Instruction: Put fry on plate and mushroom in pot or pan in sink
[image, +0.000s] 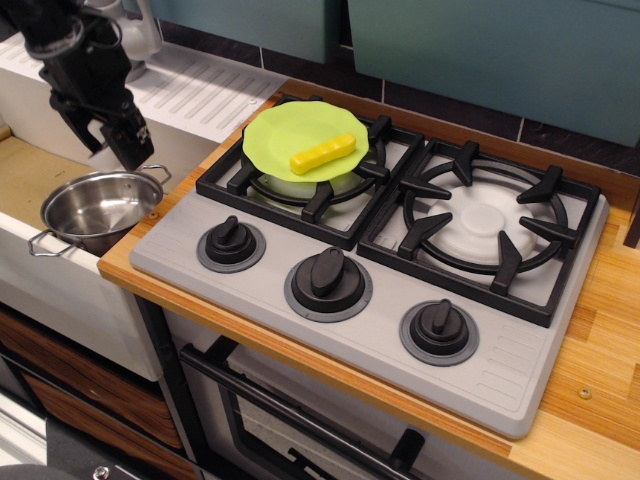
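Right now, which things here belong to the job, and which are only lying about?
For the job:
fry, lying on the plate
pot, in the sink
tool, above the pot
mushroom: in the gripper

Only there:
stove
three knobs
drainboard

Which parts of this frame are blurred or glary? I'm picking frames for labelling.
In the observation.image view, the gripper is slightly soft; the pot shows bright reflections inside; the fry, plate and stove knobs look sharp and evenly lit.
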